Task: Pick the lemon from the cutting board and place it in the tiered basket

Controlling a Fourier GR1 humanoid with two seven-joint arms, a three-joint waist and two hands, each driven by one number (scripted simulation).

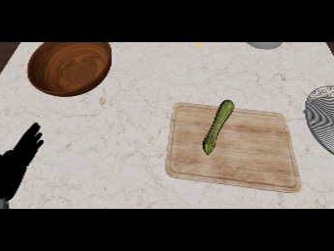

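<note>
1. Even, soft light covers the pale marbled worktop (126, 142), with no glare or hot spots.
2. Shadows are faint: a thin dark edge runs under the cutting board (234, 162), and the wooden bowl (69, 67) darkens along its inner rim.
3. The left robot hand (10, 162) reads as a near-solid black shape, its edges smeared and little surface detail visible.

your cutting board (249, 152) is a pale wooden rectangle with rounded corners and a groove inside its rim, lying flat on the counter, slightly turned. on it you see not a lemon but a long green vegetable (217, 126), lying lengthwise. the wire tiered basket (330, 122) shows partly at the right edge.
</note>
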